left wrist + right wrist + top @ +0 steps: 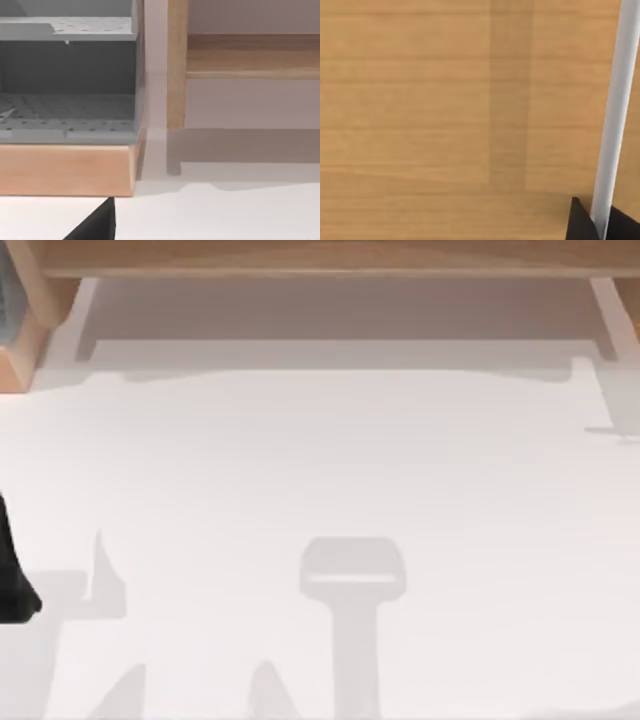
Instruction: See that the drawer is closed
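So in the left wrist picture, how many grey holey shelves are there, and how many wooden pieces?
Grey holey shelves: 2
Wooden pieces: 3 (base, post, rail)
Total: 5

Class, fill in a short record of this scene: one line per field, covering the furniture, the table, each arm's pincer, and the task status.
Furniture: wooden unit along the table's far edge; grey perforated shelves at the left
Table: white surface
Left pincer: dark tip near the shelf's wooden base
Right pincer: dark tip against a white bar on a wooden panel
Drawer state: cannot tell
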Controlling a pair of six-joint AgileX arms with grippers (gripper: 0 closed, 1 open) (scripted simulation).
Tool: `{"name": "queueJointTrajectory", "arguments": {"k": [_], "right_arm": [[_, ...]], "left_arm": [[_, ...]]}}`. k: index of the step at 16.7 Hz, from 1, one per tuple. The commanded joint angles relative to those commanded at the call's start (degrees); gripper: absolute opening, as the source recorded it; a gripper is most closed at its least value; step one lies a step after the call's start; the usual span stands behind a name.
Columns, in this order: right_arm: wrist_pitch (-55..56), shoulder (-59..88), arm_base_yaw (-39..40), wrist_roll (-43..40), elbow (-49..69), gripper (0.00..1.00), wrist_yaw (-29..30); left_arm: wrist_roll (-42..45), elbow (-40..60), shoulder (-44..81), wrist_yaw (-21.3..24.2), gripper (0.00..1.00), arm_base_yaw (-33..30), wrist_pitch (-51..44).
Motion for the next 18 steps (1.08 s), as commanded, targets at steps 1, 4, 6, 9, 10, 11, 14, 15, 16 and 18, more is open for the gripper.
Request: {"name": "queueJointTrajectory", "arguments": {"k": [1, 4, 6, 9, 10, 11, 14, 15, 16, 18], "right_arm": [[-1.0, 0.8, 0.6, 0.0, 1.7, 0.0, 0.6], [-4.2, 3.1, 2.5, 0.0, 7.1, 0.0, 2.4], [-5.9, 4.2, 3.5, 0.1, 9.8, 0.0, 3.4], [-6.5, 4.5, 3.9, 0.1, 10.8, 0.0, 3.8], [-6.5, 4.5, 3.9, 0.1, 10.8, 0.0, 3.8], [-6.5, 4.3, 3.5, 0.2, 10.5, 0.0, 3.7], [-7.5, 5.3, 3.9, 0.0, 12.5, 0.0, 4.2], [-8.2, 6.0, 4.2, 0.0, 14.0, 0.0, 4.5], [-9.2, 6.8, 4.6, 0.0, 15.8, 0.0, 4.9], [-11.3, 8.6, 5.5, 0.0, 19.6, 0.0, 5.8]], "left_arm": [[0.0, 0.0, 0.0, 0.0, 1.0, 0.0, 0.0], [0.0, 0.0, 0.0, 0.0, 1.0, 0.0, 0.0], [0.0, 0.0, 0.0, 0.0, 1.0, 0.0, 0.0], [0.0, 0.0, 0.0, 0.0, 1.0, 0.0, 0.0], [0.0, 0.0, 0.0, 0.0, 1.0, 0.0, 0.0], [0.0, 0.0, 0.0, 0.0, 1.0, 0.0, 0.0], [0.0, 0.0, 0.0, 0.0, 1.0, 0.0, 0.0], [0.0, 0.0, 0.0, 0.0, 1.0, 0.0, 0.0], [0.0, 0.0, 0.0, 0.0, 1.0, 0.0, 0.0], [0.0, 0.0, 0.0, 0.0, 1.0, 0.0, 0.0]]}}
